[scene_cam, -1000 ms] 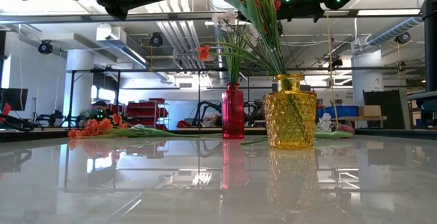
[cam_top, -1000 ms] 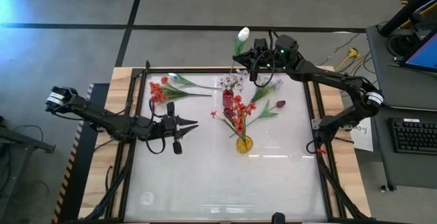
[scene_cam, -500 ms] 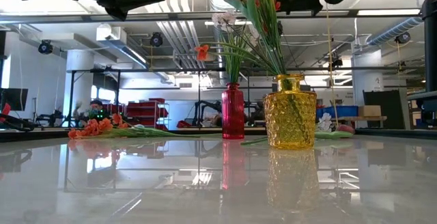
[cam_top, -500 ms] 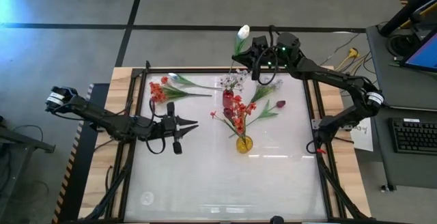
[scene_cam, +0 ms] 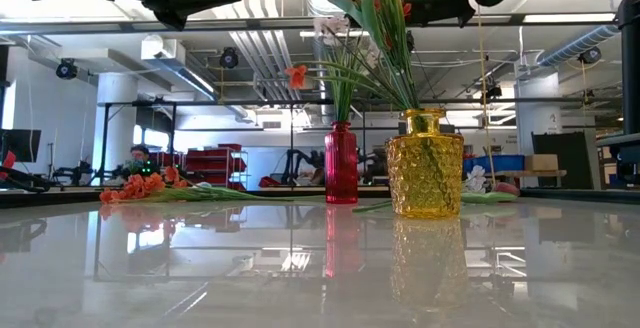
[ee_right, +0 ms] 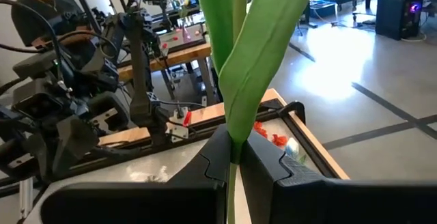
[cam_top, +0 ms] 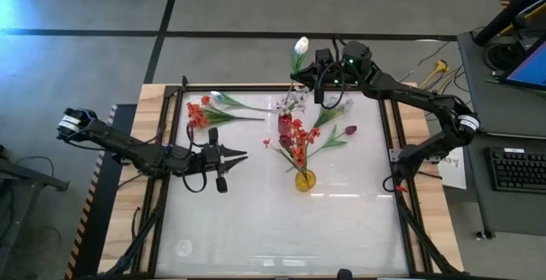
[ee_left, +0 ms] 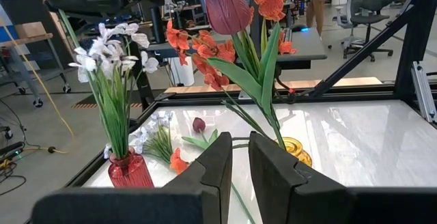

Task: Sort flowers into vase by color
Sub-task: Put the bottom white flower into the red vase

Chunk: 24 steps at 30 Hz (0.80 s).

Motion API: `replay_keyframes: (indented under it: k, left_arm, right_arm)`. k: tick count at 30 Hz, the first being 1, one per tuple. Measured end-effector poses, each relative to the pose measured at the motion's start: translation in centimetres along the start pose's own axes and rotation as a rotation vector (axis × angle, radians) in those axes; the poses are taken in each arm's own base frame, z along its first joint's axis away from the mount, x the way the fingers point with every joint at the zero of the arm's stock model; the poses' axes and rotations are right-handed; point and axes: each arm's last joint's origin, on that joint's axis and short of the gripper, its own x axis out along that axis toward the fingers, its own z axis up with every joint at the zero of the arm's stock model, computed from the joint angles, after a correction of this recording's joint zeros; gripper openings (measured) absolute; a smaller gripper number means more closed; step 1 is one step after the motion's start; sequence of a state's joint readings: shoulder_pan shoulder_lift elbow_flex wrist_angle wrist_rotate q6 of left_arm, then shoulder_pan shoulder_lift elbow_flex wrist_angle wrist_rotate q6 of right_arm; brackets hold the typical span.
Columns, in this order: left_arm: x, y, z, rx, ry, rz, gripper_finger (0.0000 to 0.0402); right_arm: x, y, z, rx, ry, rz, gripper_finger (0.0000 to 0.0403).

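A slim red glass vase [cam_top: 284, 125] stood near the table's far edge, holding a spray of small white blossoms on green stems [ee_left: 109, 53]. Just in front of it, a dimpled amber glass vase [scene_cam: 425, 176] carried red-orange blossom clusters [cam_top: 296, 135] and one dark red tulip [ee_left: 227, 5] among broad green leaves.

The right gripper [cam_top: 319, 65] hung over the far rim of the wooden-framed white table [cam_top: 281, 220], behind the red vase, its fingers [ee_right: 217, 157] clamped on the green stem of a white tulip [cam_top: 301, 44]. The bloom pointed away past the table's edge, over the grey floor.

Loose flowers lay on the tabletop. On the left side, a red-orange blossom cluster [cam_top: 197, 112] lay beside another white tulip [cam_top: 217, 97], their long stems pointing toward the vases. To the right of the vases lay a second dark red tulip [cam_top: 350, 131] and a white blossom spray [ee_left: 151, 131].

The left gripper [cam_top: 240, 154] hovered over the table's left half, level with the amber vase and well apart from it, its fingers [ee_left: 220, 169] nearly together on nothing.
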<state>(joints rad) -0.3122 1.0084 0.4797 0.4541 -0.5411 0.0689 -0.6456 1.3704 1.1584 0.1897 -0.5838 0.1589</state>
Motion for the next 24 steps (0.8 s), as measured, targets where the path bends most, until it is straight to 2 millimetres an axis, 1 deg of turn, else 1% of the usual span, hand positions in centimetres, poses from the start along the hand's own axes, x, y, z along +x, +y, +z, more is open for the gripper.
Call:
replay_keyframes:
  k: [8, 16, 24]
  left_arm:
    - [0.0, 0.0, 0.0, 0.000, 0.000, 0.000, 0.0037]
    - [0.0, 0.0, 0.0, 0.002, 0.003, -0.001, 0.0037]
    - [0.0, 0.0, -0.1, 0.004, 0.006, -0.001, 0.0037]
  right_arm:
    - [0.3, -0.3, -0.5, 0.008, 0.028, -0.004, 0.0018]
    - [0.3, -0.3, -0.6, 0.017, 0.032, -0.004, 0.0018]
    - [1.1, -0.5, -1.3, 0.007, 0.052, 0.003, 0.0018]
